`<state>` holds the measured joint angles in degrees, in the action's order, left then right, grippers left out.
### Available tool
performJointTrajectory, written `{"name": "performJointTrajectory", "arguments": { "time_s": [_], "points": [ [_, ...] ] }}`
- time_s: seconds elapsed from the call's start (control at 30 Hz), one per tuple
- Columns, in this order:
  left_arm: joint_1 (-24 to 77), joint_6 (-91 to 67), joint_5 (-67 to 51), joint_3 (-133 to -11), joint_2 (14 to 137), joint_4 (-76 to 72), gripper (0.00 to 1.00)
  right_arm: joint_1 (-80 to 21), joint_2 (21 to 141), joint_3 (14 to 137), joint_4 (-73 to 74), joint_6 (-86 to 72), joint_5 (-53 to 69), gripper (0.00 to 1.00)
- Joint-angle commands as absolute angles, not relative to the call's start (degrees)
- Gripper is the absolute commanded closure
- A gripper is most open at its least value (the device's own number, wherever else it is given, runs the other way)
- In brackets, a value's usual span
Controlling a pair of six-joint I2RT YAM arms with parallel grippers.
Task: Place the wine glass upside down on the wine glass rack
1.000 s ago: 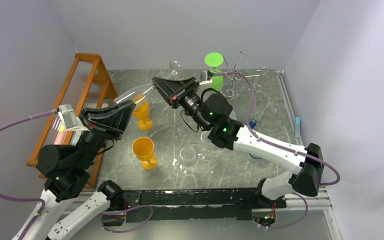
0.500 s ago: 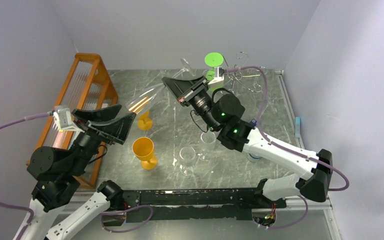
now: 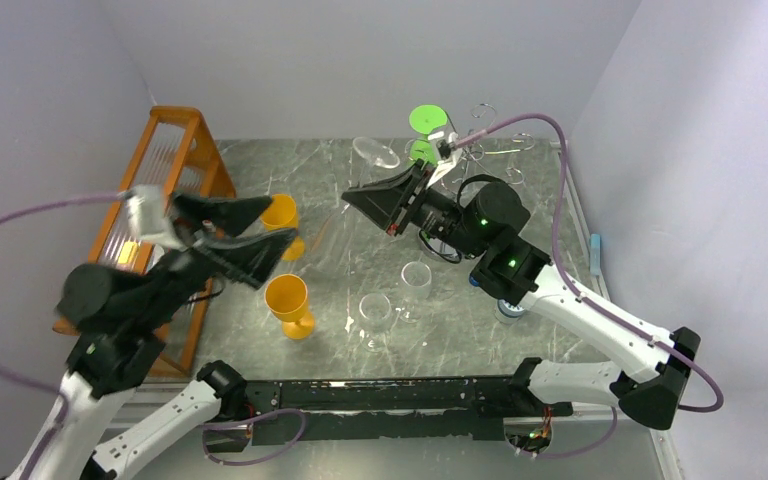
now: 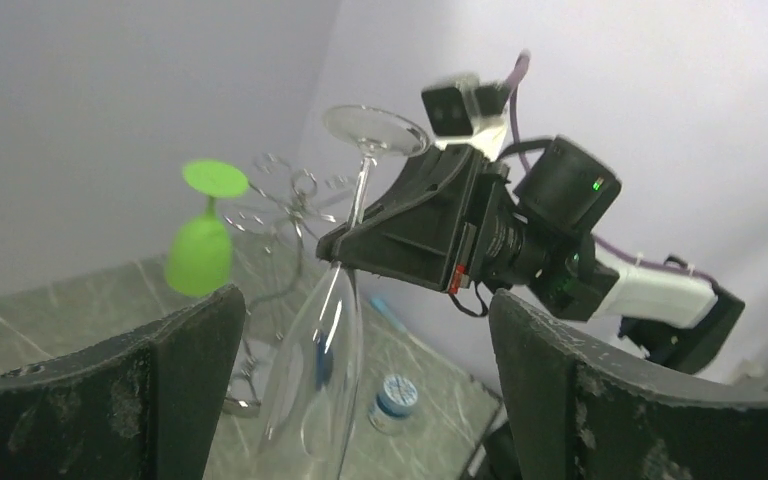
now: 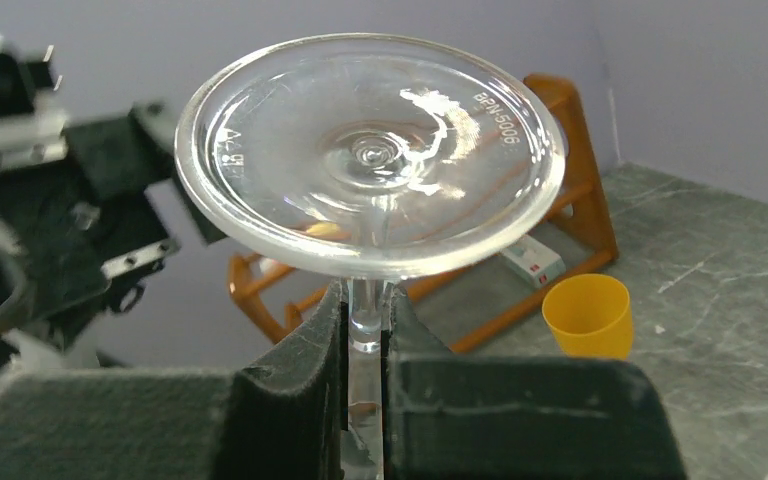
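Note:
A clear wine glass (image 3: pixel 375 152) hangs foot-up, bowl tilted down toward the left. My right gripper (image 3: pixel 352 198) is shut on its stem, just under the round foot (image 5: pixel 370 150), with the stem (image 5: pixel 367 320) pinched between the pads. My left gripper (image 3: pixel 272 232) is open. In the left wrist view the bowl (image 4: pixel 315 370) lies between its wide-apart fingers (image 4: pixel 190 370) without touching them. The chrome wine glass rack (image 3: pixel 482 150) stands at the back right, behind the right gripper. A green glass (image 3: pixel 425 130) hangs on it upside down.
An orange wooden rack (image 3: pixel 175 170) stands along the left edge. Two yellow goblets (image 3: pixel 288 300) (image 3: pixel 282 215) sit left of centre. Two clear glasses (image 3: pixel 375 315) (image 3: pixel 416 278) stand mid-table. A small blue-capped bottle (image 4: pixel 395 395) is near the right arm.
My left gripper opened and let go of the bowl. The right arm swung right, turning the glass from lying across to foot-up.

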<state>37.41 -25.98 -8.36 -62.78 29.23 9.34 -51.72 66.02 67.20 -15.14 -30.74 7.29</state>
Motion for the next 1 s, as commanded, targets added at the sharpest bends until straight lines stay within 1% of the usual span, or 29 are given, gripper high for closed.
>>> {"name": "performJointTrajectory", "arguments": {
  "time_s": [0.0, 0.07, 0.17, 0.3, 0.43, 0.57, 0.7, 0.83, 0.97],
  "points": [
    [37.7, -30.4, -20.5, -64.2, 39.2, 6.3, 0.06, -51.5, 64.9, 68.5, -12.4, -20.2, 17.6, 1.0],
    [37.7, -31.9, -23.1, -64.4, 42.1, 3.8, 0.08, -51.5, 64.9, 68.8, -12.5, -19.0, 20.0, 1.0],
    [37.7, -33.7, -27.0, -63.6, 44.8, -2.5, 0.16, -51.5, 65.4, 69.5, -12.1, -18.2, 23.9, 1.0],
    [37.7, -34.8, -30.2, -63.0, 47.0, -5.5, 0.21, -51.5, 65.8, 69.7, -11.7, -17.9, 25.4, 1.0],
    [37.7, -35.1, -30.6, -62.0, 47.6, -7.3, 0.29, -51.5, 66.4, 69.8, -11.7, -17.8, 27.2, 1.0],
    [37.7, -34.5, -29.8, -62.3, 48.5, -6.6, 0.38, -51.6, 67.2, 70.0, -11.6, -17.3, 29.6, 1.0],
    [37.7, -35.0, -31.1, -61.2, 49.7, -7.9, 0.43, -51.6, 67.8, 69.8, -13.4, -18.3, 31.4, 1.0],
    [37.7, -35.3, -31.6, -59.8, 50.1, -9.3, 0.51, -51.5, 69.4, 70.2, -16.4, -20.5, 36.1, 1.0],
    [37.7, -34.4, -31.6, -58.3, 49.5, -10.6, 0.66, -51.5, 69.9, 70.0, -18.1, -21.8, 36.9, 1.0]
  ]
}}
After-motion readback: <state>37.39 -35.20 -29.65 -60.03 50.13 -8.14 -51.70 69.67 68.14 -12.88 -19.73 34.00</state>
